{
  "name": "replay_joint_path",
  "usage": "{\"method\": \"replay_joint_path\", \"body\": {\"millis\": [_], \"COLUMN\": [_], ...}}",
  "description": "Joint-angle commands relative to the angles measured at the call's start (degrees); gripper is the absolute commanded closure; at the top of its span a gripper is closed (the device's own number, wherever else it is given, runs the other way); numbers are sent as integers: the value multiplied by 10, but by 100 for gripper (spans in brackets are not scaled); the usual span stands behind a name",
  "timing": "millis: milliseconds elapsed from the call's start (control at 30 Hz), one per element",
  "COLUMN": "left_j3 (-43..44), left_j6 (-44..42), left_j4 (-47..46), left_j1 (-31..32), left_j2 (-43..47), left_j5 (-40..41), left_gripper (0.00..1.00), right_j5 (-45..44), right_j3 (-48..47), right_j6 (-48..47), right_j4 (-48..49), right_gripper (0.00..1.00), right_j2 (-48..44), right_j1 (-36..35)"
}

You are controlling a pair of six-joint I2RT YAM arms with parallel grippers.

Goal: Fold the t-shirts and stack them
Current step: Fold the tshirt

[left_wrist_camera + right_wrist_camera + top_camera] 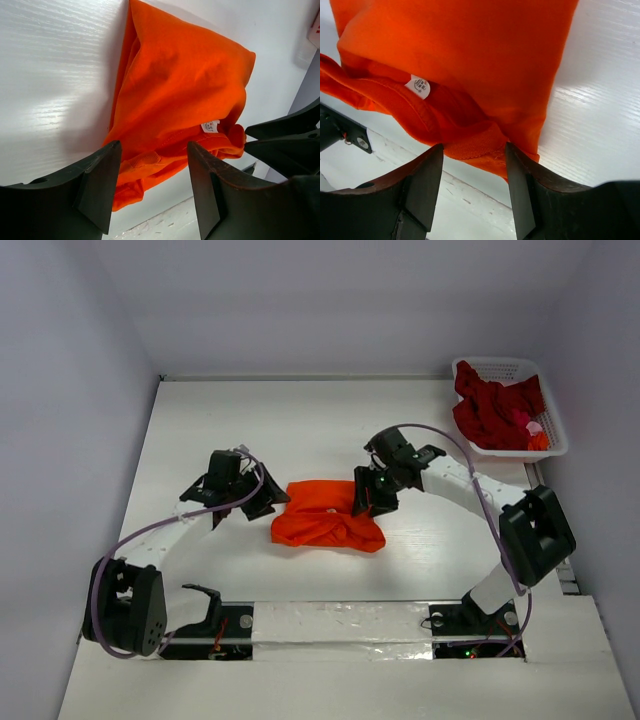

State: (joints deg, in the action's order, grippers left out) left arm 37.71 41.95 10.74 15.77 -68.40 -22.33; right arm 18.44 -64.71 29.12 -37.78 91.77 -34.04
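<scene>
You have the orange t-shirt (325, 515) lying bunched in a loose, uneven fold on the white table (220, 420), about midway between left and right and nearer to the arm bases than to the far wall. Your left gripper (266, 500) sits at the shirt's left edge. In the left wrist view its two dark fingers (102, 180) stand apart with a plain gap between them; the cloth's near hem shows in that gap, and nothing is pinched. Your right gripper (366, 502) sits at the shirt's right edge, reaching in from the far right. Its jaws are also apart, and the ribbed hem lies just at the fingertips (520, 185), unclamped as far as the right wrist view shows. The small white neck label (417, 86) is visible inside the collar fold, near the middle of the shirt. The dark red t-shirt (495, 405) is well apart from all this, heaped in the white lattice basket (500, 365) at the far right corner of the table, with a small pink and orange scrap (535, 432) showing beside it at the basket's near right.
</scene>
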Motion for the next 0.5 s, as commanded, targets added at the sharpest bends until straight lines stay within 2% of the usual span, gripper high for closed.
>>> {"method": "replay_joint_path", "body": {"millis": [0, 200, 300, 333, 433, 467], "left_j3": [-14, -25, -26, -26, -26, -26], "left_j6": [-13, -15, -13, -12, -11, -10], "left_j4": [-13, -12, -18, -20, -20, -17], "left_j1": [3, 14, 20, 20, 35, 35], "left_j2": [-2, -23, -31, -34, -40, -38], "left_j5": [-21, -20, -24, -23, -23, -23], "left_gripper": [49, 56, 65, 67, 76, 81], "right_j5": [14, 17, 20, 22, 21, 21], "right_j3": [-7, -3, -2, 0, 3, 5], "right_j6": [-7, -5, -4, -2, 3, 6], "right_j4": [26, 34, 38, 40, 41, 40], "right_gripper": [42, 43, 51, 55, 80, 93], "right_j2": [-3, 10, 17, 17, 14, 11], "right_j1": [-11, -27, -32, -32, -38, -44]}}
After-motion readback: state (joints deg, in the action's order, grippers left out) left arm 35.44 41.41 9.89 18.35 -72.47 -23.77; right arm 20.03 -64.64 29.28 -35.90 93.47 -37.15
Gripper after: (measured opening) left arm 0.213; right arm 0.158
